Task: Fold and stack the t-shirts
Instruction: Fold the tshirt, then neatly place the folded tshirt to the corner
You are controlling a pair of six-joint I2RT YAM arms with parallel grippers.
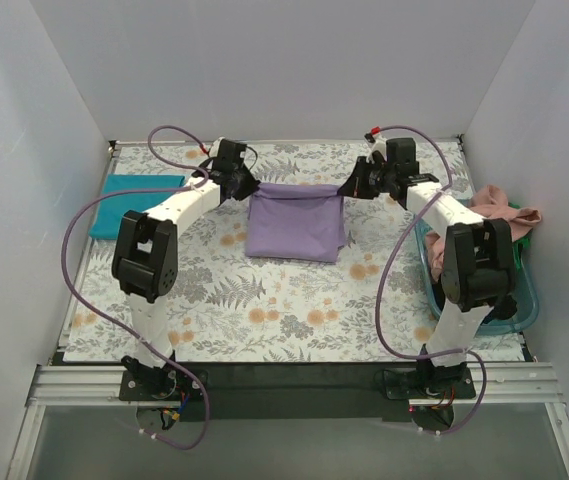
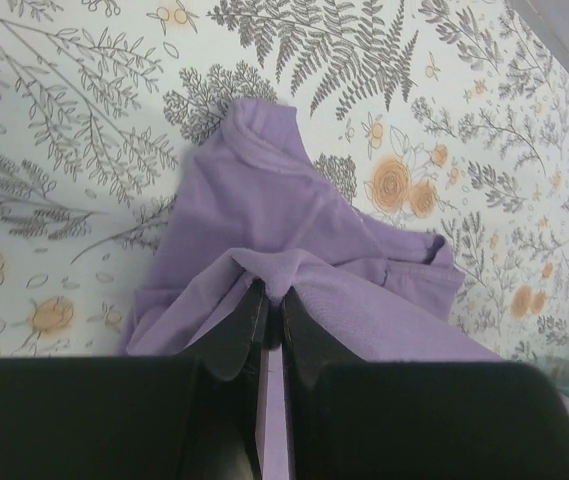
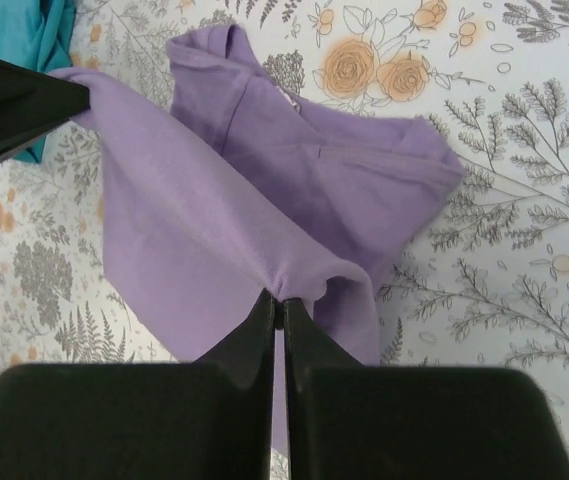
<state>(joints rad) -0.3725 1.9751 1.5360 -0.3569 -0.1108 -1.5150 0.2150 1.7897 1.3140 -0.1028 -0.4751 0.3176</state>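
Observation:
A lavender-purple t-shirt [image 1: 295,222] hangs stretched between both grippers over the far middle of the floral cloth, its lower part resting on the cloth. My left gripper [image 1: 249,190] is shut on the shirt's left top corner [image 2: 274,282]. My right gripper [image 1: 344,190] is shut on the right top corner [image 3: 281,292]. The shirt also shows in the left wrist view [image 2: 284,210] and in the right wrist view [image 3: 214,200], where its sleeve and collar lie on the cloth. A folded teal t-shirt [image 1: 136,205] lies at the far left. A salmon-pink t-shirt [image 1: 504,208] sits in the tub at right.
A see-through blue plastic tub [image 1: 524,300] stands at the right edge, partly behind my right arm. The grey floral-print cloth [image 1: 264,300] covers the table. White walls close in the left, back and right sides. The teal t-shirt also shows in the right wrist view [image 3: 24,35].

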